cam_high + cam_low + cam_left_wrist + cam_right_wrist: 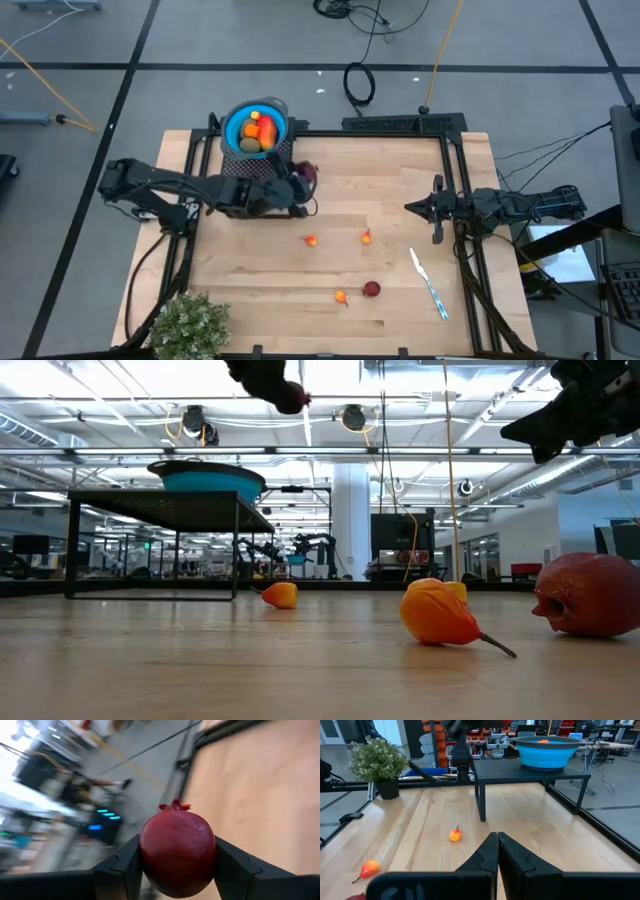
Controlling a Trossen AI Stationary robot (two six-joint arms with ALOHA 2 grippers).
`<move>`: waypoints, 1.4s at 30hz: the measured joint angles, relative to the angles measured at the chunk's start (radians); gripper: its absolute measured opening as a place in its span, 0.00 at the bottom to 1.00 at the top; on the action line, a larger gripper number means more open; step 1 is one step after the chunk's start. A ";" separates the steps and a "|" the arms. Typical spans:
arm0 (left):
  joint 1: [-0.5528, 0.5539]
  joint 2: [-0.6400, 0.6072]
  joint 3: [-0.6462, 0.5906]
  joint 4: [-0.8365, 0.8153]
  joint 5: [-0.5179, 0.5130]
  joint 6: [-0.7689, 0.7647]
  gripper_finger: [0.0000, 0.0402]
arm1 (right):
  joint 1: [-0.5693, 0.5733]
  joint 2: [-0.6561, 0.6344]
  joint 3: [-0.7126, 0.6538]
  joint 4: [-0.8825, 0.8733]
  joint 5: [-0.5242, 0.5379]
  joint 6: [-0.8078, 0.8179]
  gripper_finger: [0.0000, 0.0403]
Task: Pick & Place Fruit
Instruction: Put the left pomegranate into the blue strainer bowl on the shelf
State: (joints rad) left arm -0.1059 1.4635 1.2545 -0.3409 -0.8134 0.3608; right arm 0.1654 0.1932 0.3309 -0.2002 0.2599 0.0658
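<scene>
My left claw [177,870]: clamped on one dark red ball [178,852], a finger on each side; lifted off the bench [330,250], just beside the raised black rack.
My right claw [497,847]: fingers pressed together, nothing in it; waiting above the bench's far side, well apart from my left claw.
Dark red balls: two. One in my left claw, one [372,289] lying on the bench, nearer my right claw.
Small orange pieces on the bench: three [311,240] [366,237] [341,297], scattered between my two claws, none touching another.
Blue bowl [256,128]: one, on the rack just beyond my left claw.
In the bowl: one red-orange oblong [267,130], one olive-brown oval [249,145], one small orange bit [250,128], one small yellow bit.
White and blue utensil [428,283]: one, flat on the bench, near my right claw.
Green plant [187,325]: one, at the bench corner, well apart from my left claw.
</scene>
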 joint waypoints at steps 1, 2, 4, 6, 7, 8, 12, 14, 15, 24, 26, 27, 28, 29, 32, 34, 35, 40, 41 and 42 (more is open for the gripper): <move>0.008 -0.003 0.000 0.000 -0.038 0.050 0.46 | 0.000 0.000 0.000 0.000 0.000 0.000 0.00; 0.018 -0.005 0.000 0.003 -0.074 0.098 0.46 | 0.000 0.000 0.000 0.000 0.000 0.000 0.00; 0.039 -0.012 0.000 0.001 -0.145 0.170 0.46 | 0.000 0.000 0.000 0.000 0.000 0.000 0.00; 0.068 -0.021 0.000 0.000 -0.191 0.216 0.46 | 0.000 0.000 0.000 0.000 0.000 0.000 0.00; 0.084 -0.028 0.000 0.001 -0.208 0.230 0.46 | 0.000 0.000 0.000 0.000 0.000 0.000 0.00; 0.101 -0.038 0.000 -0.002 -0.218 0.234 0.46 | 0.000 0.000 0.000 -0.001 0.000 0.000 0.00; 0.176 -0.064 0.000 -0.004 -0.229 0.234 0.46 | 0.000 0.000 0.000 -0.004 0.000 0.000 0.00; 0.211 -0.078 0.000 0.001 -0.229 0.228 0.46 | 0.000 0.000 0.000 -0.004 0.001 0.000 0.00; 0.228 -0.085 0.000 0.001 -0.230 0.227 0.46 | 0.000 0.000 0.000 -0.005 0.002 0.000 0.00; 0.365 -0.145 0.000 -0.020 -0.090 0.092 0.46 | 0.000 0.000 0.000 -0.007 0.004 0.000 0.00; 0.394 -0.155 0.000 -0.050 -0.012 0.047 0.46 | 0.000 0.000 0.000 -0.006 0.004 0.000 0.00; 0.408 -0.157 0.000 -0.068 0.021 0.022 0.46 | 0.000 0.000 0.000 -0.007 0.004 0.000 0.00; 0.421 -0.158 0.000 -0.093 0.048 -0.003 0.46 | 0.000 0.000 0.000 -0.007 0.004 0.000 0.00; 0.434 -0.158 0.000 -0.120 0.071 -0.029 0.46 | 0.000 0.000 0.000 -0.007 0.004 0.000 0.00; 0.471 -0.157 0.000 -0.202 0.136 -0.116 0.46 | 0.000 0.000 0.000 -0.007 0.004 0.000 0.00; 0.497 -0.158 0.000 -0.246 0.199 -0.176 0.46 | 0.000 0.000 0.000 -0.007 0.004 0.000 0.00; 0.511 -0.158 0.000 -0.266 0.230 -0.204 0.46 | 0.000 0.000 0.000 -0.007 0.004 0.000 0.00; 0.576 -0.158 0.000 -0.331 0.361 -0.325 0.46 | 0.000 0.000 0.000 -0.007 0.004 0.000 0.00; 0.591 -0.158 0.001 -0.344 0.385 -0.347 0.46 | 0.000 0.000 0.000 -0.007 0.004 0.000 0.00; 0.608 -0.156 0.013 -0.379 0.408 -0.371 0.46 | 0.000 0.000 0.000 -0.007 0.004 0.000 0.00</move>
State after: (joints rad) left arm 0.5024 1.3075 1.2675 -0.7196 -0.4054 -0.0104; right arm 0.1650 0.1928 0.3310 -0.2070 0.2642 0.0658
